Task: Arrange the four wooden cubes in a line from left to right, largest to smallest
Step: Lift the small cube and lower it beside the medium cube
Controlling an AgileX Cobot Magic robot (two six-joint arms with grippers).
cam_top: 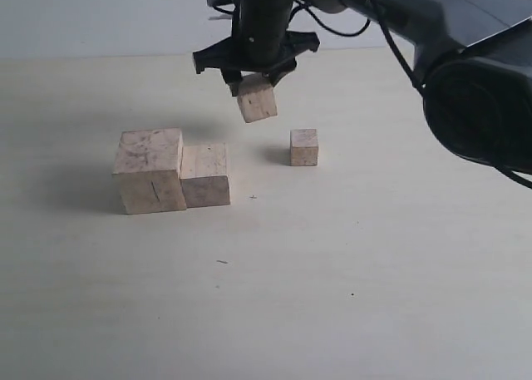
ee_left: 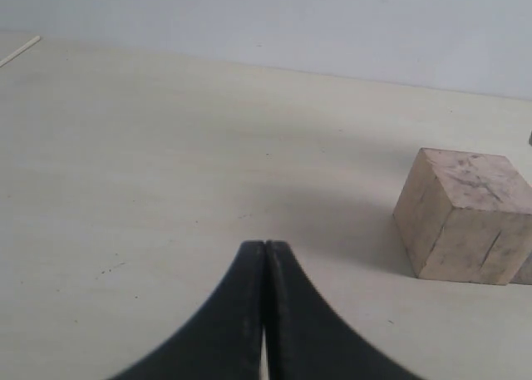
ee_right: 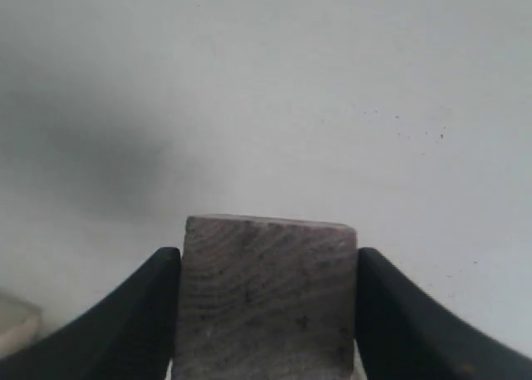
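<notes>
Right end effector [cam_top: 256, 82] grips a tilted cube [cam_top: 257, 100] up high, two o'clock from the biggest cube [cam_top: 150, 170]. Left end effector [ee_left: 265, 259] is clenched.

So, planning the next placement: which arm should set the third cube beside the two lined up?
Right. The right gripper holds the third cube aloft near the second cube; the left gripper is shut and empty.

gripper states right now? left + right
Left gripper: closed, empty.
Right gripper: closed on a pale beige wooden cube, held in the air.
</notes>
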